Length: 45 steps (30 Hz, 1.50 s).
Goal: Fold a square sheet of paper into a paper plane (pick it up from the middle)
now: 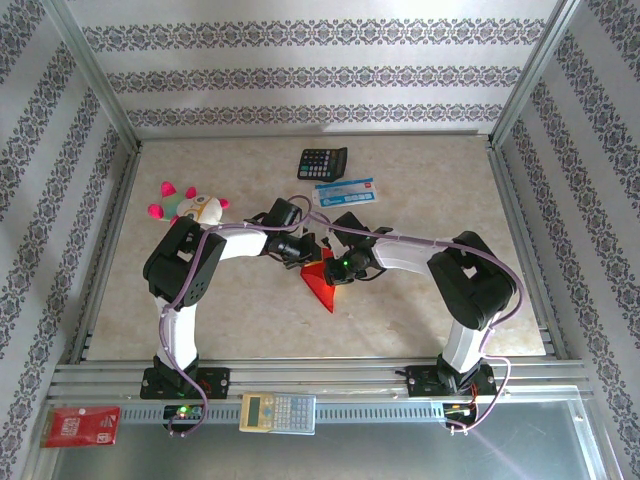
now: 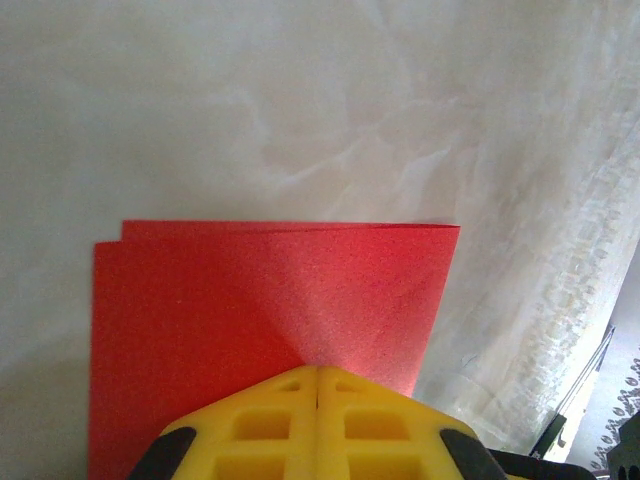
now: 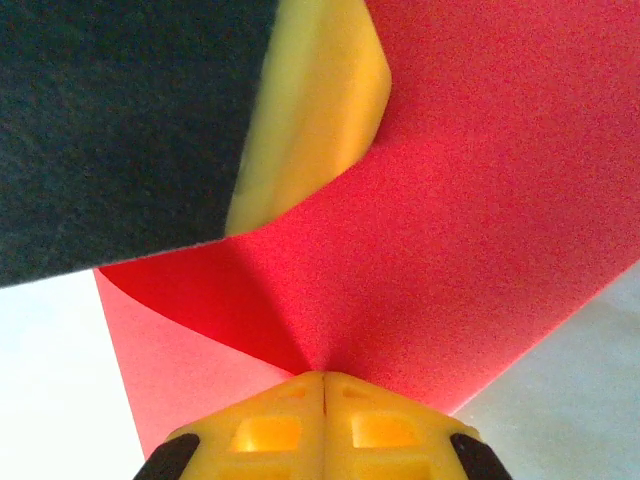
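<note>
- Red paper (image 1: 324, 287): mid-table, on the arm-base side of the black calculator (image 1: 322, 162) and well apart from it. From the top camera it shows as a red wedge with its point toward the arm bases.
- Left gripper (image 1: 306, 256): on the red paper's edge nearer the black calculator. In the left wrist view, left gripper (image 2: 318, 372) has its yellow fingertips pressed together on the red paper (image 2: 250, 300), with creases fanning out from the pinch. Two layers show there, the upper one set slightly off the lower at the far left corner.
- Right gripper (image 1: 337, 268): just right of the left gripper, also on the paper. In the right wrist view, right gripper (image 3: 325, 378) is clamped on the red paper (image 3: 480, 200), which curls upward around the pinch. A yellow finger (image 3: 320, 100) of the left gripper overlaps the sheet beyond.
- Blue-and-white card (image 1: 343, 192): just below the black calculator, between it and the grippers.
- Plush toy (image 1: 190, 205): left of the black calculator, on the table (image 1: 420, 320).
- Red packet (image 1: 82, 425) and beige calculator (image 1: 278, 411): farthest from the black calculator, on the metal rail by the arm bases.
</note>
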Each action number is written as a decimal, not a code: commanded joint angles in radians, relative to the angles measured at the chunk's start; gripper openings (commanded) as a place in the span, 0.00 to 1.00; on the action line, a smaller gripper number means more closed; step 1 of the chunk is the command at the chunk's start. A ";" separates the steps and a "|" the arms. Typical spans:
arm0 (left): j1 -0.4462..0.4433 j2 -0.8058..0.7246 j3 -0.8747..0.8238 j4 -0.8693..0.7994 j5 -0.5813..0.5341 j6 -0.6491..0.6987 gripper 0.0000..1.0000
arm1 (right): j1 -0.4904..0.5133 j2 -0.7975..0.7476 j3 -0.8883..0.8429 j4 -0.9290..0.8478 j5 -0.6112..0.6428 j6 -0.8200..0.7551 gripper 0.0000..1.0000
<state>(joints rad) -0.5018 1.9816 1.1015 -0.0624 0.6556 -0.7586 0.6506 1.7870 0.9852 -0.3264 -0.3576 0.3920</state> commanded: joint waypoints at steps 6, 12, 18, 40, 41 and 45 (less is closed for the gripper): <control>0.000 0.047 -0.040 -0.076 -0.020 0.034 0.04 | 0.004 0.007 -0.007 -0.016 -0.004 -0.006 0.00; 0.002 0.051 -0.034 -0.087 -0.024 0.041 0.04 | 0.006 0.003 -0.028 -0.008 -0.001 0.004 0.00; 0.002 0.051 -0.032 -0.092 -0.025 0.044 0.04 | 0.006 -0.016 -0.046 -0.003 -0.002 0.015 0.00; 0.001 0.060 -0.034 -0.094 -0.031 0.048 0.04 | 0.012 -0.061 -0.079 0.013 -0.009 0.042 0.00; 0.002 0.061 -0.034 -0.095 -0.030 0.047 0.04 | 0.013 -0.063 -0.080 0.015 -0.008 0.042 0.00; 0.002 0.062 -0.035 -0.094 -0.031 0.048 0.04 | 0.013 -0.056 -0.077 0.014 -0.006 0.044 0.00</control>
<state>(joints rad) -0.5018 1.9873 1.0996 -0.0601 0.6777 -0.7368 0.6525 1.7489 0.9241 -0.2810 -0.3580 0.4229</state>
